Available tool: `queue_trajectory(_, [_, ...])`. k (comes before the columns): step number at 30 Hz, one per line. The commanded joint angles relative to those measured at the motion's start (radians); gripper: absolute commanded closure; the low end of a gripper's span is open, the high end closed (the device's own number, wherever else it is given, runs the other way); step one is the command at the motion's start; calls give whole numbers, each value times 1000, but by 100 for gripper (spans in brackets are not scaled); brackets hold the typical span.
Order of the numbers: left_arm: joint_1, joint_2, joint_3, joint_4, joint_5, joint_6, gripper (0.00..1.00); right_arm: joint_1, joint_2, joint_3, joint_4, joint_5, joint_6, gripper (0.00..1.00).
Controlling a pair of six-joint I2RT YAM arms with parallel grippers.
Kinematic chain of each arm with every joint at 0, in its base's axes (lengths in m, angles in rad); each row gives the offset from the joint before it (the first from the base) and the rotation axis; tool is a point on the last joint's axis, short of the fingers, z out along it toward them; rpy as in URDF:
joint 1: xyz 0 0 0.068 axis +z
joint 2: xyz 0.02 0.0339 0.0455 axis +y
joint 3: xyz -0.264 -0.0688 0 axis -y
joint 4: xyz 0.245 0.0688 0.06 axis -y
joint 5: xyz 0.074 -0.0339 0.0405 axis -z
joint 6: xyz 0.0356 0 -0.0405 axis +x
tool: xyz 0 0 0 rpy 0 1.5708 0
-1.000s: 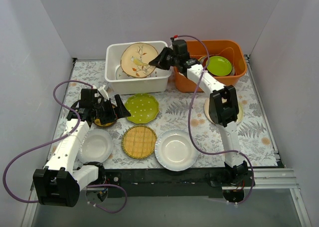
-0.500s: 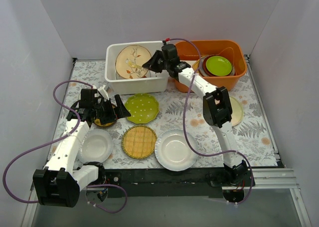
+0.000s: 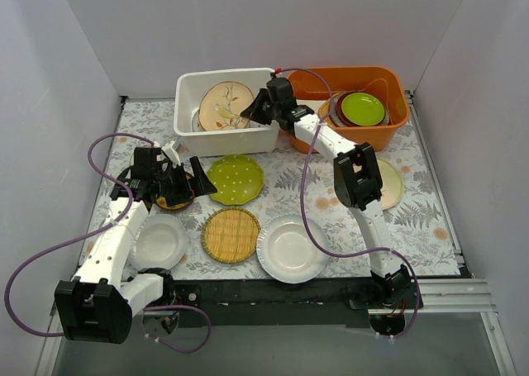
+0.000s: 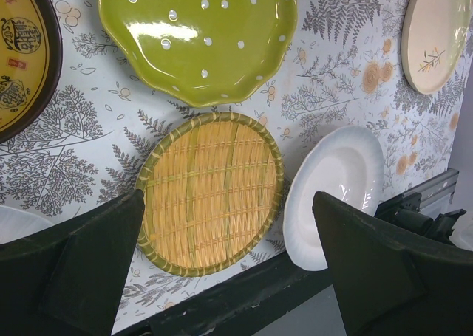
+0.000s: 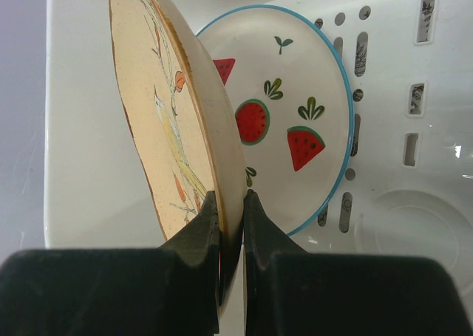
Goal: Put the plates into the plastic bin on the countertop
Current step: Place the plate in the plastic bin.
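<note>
Since a second ago my right tool [image 5: 230, 203] has dipped lower into the white bin [image 5: 414, 225]. It is clenched on the rim of the bird plate [image 5: 170, 129], so the plate goes in edge-first and tilted. Just beyond sits a fruit-print plate [image 5: 295, 114]. My left tool [image 4: 228, 199] hangs spread wide above the bamboo plate [image 4: 199, 225] on the desk [image 4: 325, 92], ready for its turn.

We count two rectangular plastic tubs: one white tub [image 3: 216, 136] and one orange tub [image 3: 388, 128]. Six round plates lie on the fern-print tabletop [image 3: 430, 219]: a plain white plate [image 3: 289, 248], a second white plate [image 3: 161, 240], one green dotted plate [image 3: 235, 179], one woven bamboo plate [image 3: 231, 235], one small dark-yellow plate [image 4: 15, 63] and one pale beige plate [image 3: 393, 184]. Two more are in the white tub: a beige bird-and-branch plate [image 3: 223, 105] and a blue-rimmed fruit-print plate [image 5: 295, 122].
</note>
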Motion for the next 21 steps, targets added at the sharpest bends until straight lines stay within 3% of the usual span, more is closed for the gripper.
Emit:
queue_trajectory(1, [5, -27, -1, -4, 16, 12, 2, 3, -3, 92, 151, -5, 1, 99])
queue_trajectory(6, [6, -24, -1, -4, 16, 10, 2, 3, 14, 89, 142, -28, 0, 89])
queue_trajectory(12, [5, -22, -1, -6, 15, 10, 2, 3, 30, 78, 130, -38, 6, 89])
queue_trajectory(21, [5, -18, -1, -6, 13, 10, 2, 3, 32, 57, 125, -58, 9, 71])
